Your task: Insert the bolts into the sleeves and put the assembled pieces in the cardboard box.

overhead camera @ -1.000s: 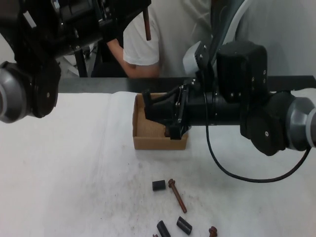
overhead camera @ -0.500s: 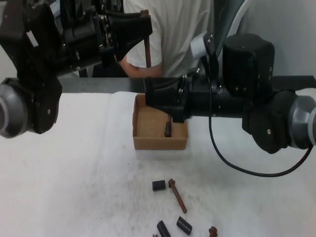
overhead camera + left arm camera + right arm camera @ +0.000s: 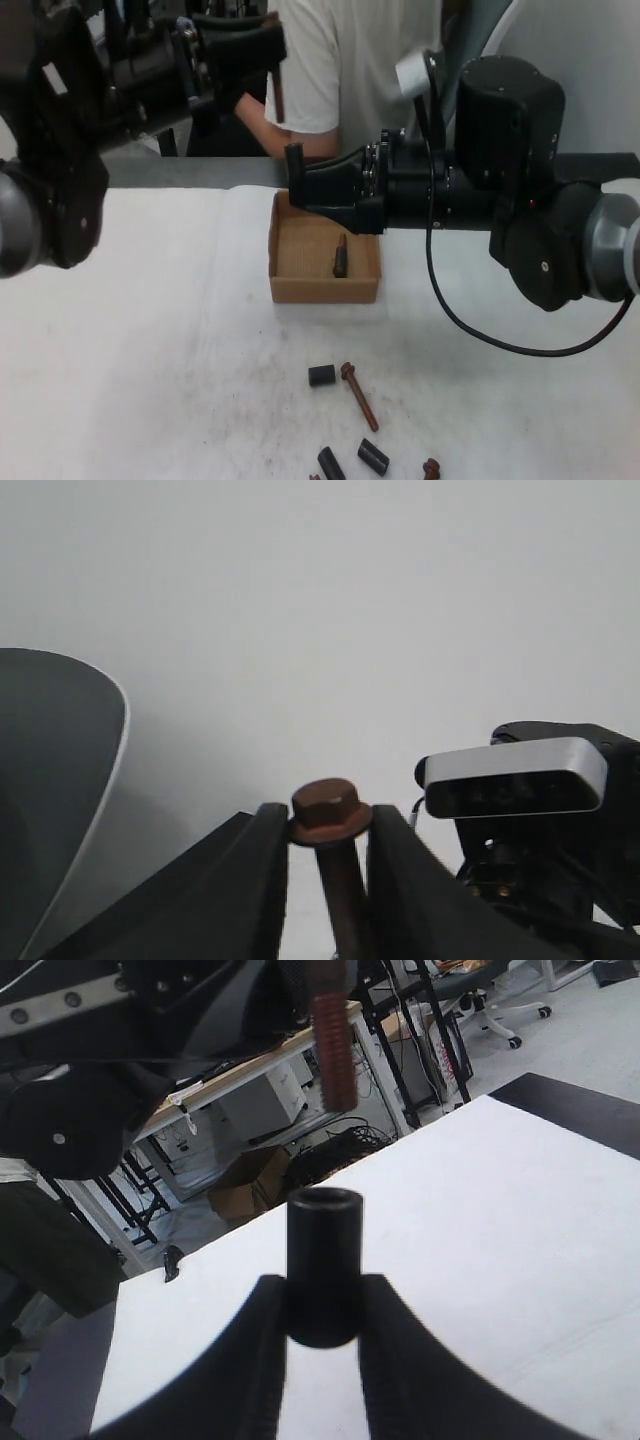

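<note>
Right gripper (image 3: 322, 1288) now higher above cardboard box (image 3: 322, 292), round sleeve (image 3: 324, 1250); left gripper (image 3: 328, 822) round bolt (image 3: 341, 890); white bench (image 3: 150, 340) below.

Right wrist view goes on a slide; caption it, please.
Right gripper holds a black sleeve; the bolt in the left gripper not yet inserted.

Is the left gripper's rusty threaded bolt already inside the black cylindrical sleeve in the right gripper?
No, the bolt tip stands clear of the sleeve and its open mouth, a visible gap between them.

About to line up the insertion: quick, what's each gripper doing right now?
The left gripper is shut on a bolt.
The right gripper is shut on a sleeve.
</note>
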`<act>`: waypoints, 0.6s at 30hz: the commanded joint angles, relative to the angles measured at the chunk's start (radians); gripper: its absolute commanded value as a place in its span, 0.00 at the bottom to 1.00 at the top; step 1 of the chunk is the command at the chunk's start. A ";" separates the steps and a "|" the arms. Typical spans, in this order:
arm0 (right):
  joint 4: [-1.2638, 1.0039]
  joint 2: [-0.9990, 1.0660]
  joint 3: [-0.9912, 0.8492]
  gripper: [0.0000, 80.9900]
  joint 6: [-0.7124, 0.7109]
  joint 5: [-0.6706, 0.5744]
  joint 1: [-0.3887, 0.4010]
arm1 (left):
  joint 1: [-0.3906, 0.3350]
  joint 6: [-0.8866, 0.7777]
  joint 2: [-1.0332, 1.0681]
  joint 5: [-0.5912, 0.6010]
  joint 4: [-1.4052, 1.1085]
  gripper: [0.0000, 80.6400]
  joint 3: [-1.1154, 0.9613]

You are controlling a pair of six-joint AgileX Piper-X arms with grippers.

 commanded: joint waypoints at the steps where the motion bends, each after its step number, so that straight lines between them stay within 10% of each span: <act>1: -0.013 -0.005 -0.005 0.01 0.007 -0.013 -0.003 | 0.006 0.004 -0.014 0.007 0.004 0.00 -0.002; 18: -0.013 -0.005 -0.005 0.01 0.016 -0.010 -0.003 | -0.028 -0.022 -0.014 0.021 0.042 0.00 -0.002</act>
